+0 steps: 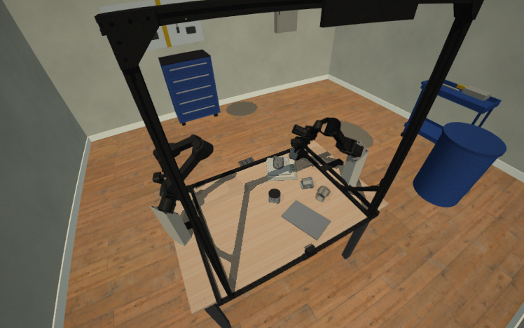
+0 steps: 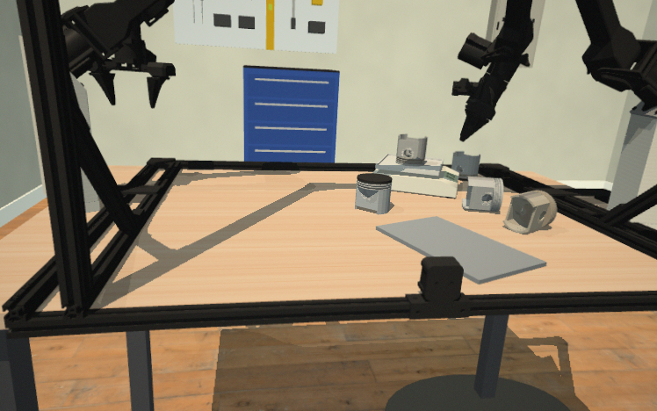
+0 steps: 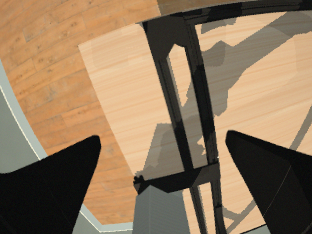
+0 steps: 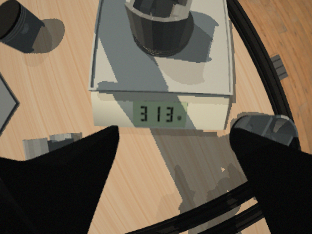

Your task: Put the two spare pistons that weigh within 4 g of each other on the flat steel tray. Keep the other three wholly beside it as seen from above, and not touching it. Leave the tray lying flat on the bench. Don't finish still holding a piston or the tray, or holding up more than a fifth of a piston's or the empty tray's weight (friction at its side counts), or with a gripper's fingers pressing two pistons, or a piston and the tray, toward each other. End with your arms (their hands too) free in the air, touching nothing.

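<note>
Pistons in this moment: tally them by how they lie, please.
Upright on the scale: 1
Upright on the bench: 2
On their sides on the bench: 2
Total: 5
</note>
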`<action>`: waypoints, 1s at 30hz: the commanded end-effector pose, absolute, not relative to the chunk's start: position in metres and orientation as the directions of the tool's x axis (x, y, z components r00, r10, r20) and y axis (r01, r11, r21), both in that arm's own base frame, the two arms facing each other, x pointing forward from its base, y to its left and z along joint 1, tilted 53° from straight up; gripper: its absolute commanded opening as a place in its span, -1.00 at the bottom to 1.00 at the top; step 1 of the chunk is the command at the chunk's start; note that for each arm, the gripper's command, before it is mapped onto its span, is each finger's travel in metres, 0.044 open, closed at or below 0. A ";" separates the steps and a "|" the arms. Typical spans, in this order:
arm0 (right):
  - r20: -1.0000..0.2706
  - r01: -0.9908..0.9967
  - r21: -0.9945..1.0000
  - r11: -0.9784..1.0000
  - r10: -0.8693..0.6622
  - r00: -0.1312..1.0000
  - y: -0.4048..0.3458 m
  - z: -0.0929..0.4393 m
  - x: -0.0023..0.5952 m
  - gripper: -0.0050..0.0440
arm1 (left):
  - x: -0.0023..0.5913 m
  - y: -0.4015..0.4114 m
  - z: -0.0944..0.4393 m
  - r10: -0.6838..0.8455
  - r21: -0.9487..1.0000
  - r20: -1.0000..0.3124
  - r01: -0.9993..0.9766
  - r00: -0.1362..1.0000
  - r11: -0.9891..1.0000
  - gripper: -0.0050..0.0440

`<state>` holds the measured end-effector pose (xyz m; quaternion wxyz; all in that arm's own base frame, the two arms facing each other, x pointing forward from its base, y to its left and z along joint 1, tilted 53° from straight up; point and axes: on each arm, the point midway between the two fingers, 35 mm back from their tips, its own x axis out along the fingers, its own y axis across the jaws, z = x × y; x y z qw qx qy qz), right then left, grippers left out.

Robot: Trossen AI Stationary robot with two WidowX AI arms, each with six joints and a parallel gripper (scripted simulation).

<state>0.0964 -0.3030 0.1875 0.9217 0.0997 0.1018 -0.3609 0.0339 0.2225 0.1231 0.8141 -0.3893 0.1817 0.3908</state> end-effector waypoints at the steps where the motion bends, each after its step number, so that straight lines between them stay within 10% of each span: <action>1: -0.262 0.679 0.126 0.724 -0.635 0.726 -0.304 0.184 0.098 0.75 | 0.034 0.222 0.123 0.494 -0.493 -0.599 -0.776 0.630 0.393 1.00; 30: -0.270 0.679 0.129 0.722 -0.633 0.725 -0.303 0.185 0.098 0.75 | 0.034 0.222 0.123 0.494 -0.493 -0.599 -0.776 0.630 0.393 1.00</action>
